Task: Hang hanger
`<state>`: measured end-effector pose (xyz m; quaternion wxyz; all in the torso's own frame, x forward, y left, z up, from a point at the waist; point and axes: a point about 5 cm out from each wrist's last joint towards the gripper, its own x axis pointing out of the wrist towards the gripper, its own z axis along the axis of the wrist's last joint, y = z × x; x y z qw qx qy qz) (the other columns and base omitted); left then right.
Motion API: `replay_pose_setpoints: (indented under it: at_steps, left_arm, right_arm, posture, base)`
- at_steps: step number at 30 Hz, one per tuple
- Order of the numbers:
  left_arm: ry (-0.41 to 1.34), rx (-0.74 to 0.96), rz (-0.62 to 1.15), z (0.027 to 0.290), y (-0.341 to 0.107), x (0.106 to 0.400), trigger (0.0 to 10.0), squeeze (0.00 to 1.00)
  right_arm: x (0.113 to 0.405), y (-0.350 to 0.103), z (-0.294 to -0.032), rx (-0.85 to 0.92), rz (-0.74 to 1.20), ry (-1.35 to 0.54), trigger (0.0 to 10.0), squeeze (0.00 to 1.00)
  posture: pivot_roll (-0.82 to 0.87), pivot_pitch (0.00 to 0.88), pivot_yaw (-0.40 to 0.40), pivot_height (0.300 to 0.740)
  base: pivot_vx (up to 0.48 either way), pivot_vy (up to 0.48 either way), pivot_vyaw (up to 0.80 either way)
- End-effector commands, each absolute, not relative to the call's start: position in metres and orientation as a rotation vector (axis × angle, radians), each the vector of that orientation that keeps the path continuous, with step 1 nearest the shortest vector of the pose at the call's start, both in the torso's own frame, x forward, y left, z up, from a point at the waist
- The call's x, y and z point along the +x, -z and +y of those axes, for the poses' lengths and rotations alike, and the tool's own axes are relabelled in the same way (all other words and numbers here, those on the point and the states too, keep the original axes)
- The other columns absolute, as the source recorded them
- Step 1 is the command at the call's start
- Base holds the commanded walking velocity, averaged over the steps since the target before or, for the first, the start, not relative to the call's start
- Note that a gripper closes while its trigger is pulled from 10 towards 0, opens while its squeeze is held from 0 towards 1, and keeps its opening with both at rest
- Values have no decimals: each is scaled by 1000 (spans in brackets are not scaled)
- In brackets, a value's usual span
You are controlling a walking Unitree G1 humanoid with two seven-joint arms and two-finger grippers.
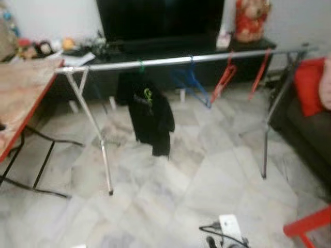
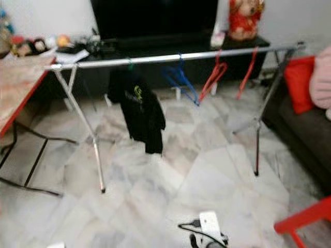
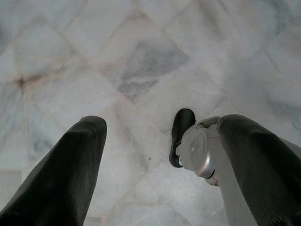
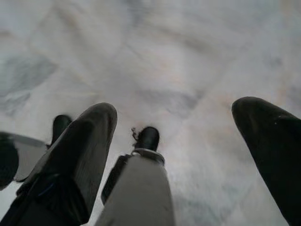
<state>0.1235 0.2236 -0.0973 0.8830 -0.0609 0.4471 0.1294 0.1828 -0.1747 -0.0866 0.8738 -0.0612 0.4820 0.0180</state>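
A silver clothes rail on crossed metal legs spans the room ahead of me. A black garment hangs from it on a green hanger. To its right hang a blue hanger and two red hangers, all bare. My left gripper hangs open over the marble floor, nothing between its fingers. My right gripper hangs open too, above the floor and my own leg and foot.
A wooden table with a red edge stands at the left. A dark TV cabinet lies behind the rail. A dark sofa with a red cushion is at the right. A red stool or chair stands at the lower right.
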Motion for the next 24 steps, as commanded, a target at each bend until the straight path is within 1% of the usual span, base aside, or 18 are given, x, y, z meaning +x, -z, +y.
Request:
replay_pose_setpoints:
  at_steps: [1, 24]
  left_arm:
    - [-277, -117, 947, 227, 98, 119, 10000, 0]
    - [-254, -96, 979, 226, 100, 117, 10000, 0]
  right_arm:
    - [190, 83, -173, -139, 981, -54, 10000, 0]
    - [186, 85, -169, -232, 987, -136, 10000, 0]
  posture:
    - [-71, 0, 69, 740]
    - [-69, 0, 70, 740]
  base:
    - [0, 0, 800]
    - [0, 0, 800]
